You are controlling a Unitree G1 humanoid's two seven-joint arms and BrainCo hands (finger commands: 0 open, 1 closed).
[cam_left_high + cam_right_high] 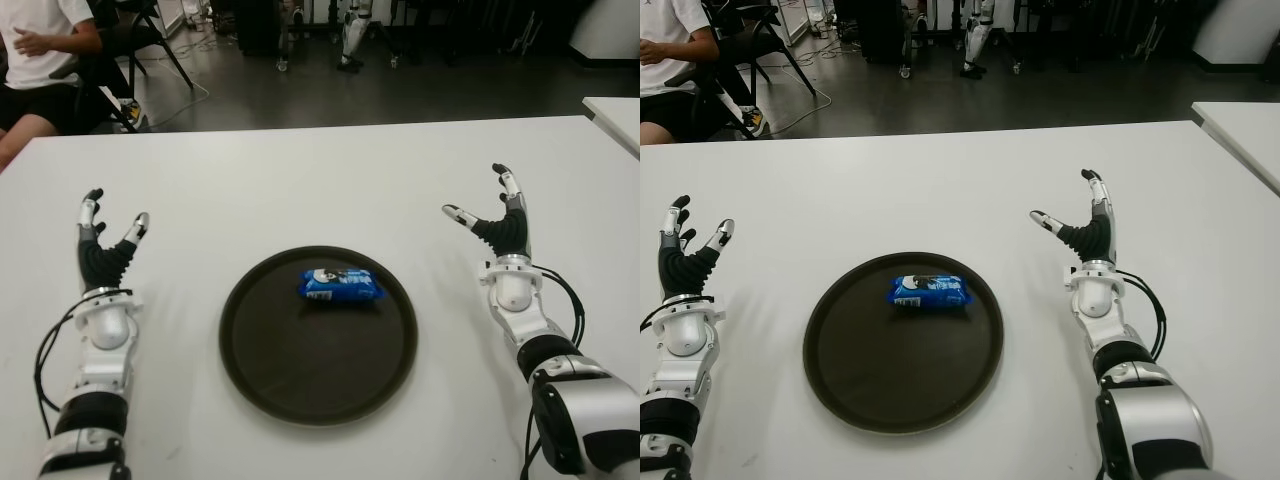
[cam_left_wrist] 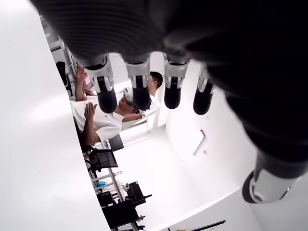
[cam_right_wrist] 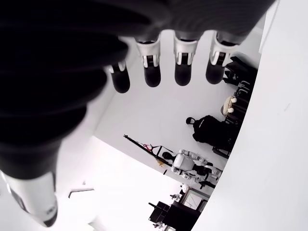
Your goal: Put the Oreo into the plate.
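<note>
A blue Oreo pack (image 1: 340, 286) lies flat inside the round dark plate (image 1: 262, 370), toward its far side. The plate sits on the white table (image 1: 320, 180) between my two hands. My left hand (image 1: 108, 238) shows to the left of the plate, fingers spread and holding nothing. To the plate's right, my right hand (image 1: 492, 212) is raised with its fingers spread, also with nothing in it. Both wrist views show only extended fingers (image 2: 139, 91) (image 3: 185, 65) and no object.
A seated person (image 1: 45, 60) is beyond the table's far left corner, beside a dark chair (image 1: 150, 40). Robot legs and stands (image 1: 355, 35) are on the floor behind. A second white table's corner (image 1: 615, 115) is at the far right.
</note>
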